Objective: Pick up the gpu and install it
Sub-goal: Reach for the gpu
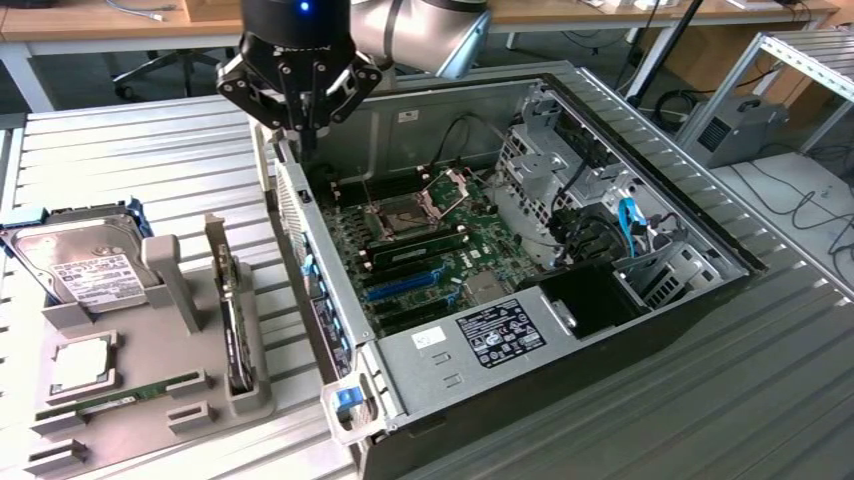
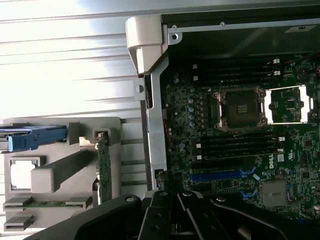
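black claw (image 1: 304, 140) pinched closed on nothing above the open metal pc case (image 1: 310, 300) edge, green gpu card (image 1: 238, 325) standing edgewise in grey holder tray (image 1: 134, 405), well apart.

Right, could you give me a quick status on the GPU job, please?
Gripper shut, empty, above the open case's wall. gpu untouched, standing on edge in the grey holder. Nothing seen between them.

Downward-pointing fingers (image 1: 304, 118) closed; empty.
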Robot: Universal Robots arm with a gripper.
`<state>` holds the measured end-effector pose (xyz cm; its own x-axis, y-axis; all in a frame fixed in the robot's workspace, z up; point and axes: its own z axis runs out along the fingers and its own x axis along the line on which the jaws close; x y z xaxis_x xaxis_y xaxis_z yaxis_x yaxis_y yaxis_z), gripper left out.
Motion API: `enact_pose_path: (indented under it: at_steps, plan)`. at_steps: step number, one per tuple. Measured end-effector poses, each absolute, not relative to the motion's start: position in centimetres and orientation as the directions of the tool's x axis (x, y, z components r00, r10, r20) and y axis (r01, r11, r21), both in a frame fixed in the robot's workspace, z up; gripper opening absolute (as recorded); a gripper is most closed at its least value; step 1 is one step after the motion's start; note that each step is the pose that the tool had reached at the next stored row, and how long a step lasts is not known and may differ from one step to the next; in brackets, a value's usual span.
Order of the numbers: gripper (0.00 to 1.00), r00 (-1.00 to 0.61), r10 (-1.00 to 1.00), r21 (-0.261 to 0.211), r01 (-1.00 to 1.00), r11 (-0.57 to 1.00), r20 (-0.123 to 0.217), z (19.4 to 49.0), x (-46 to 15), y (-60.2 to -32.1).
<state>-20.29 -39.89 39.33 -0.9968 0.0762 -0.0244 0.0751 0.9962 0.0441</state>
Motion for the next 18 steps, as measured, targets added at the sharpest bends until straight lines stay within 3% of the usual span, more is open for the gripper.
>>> enact_pose_path:
  at_steps: [18]
  plan:
    - [0.11, -0.997, 0.076, 0.044, 0.075, 0.996, -0.024, 39.3, -21.4, -39.9]
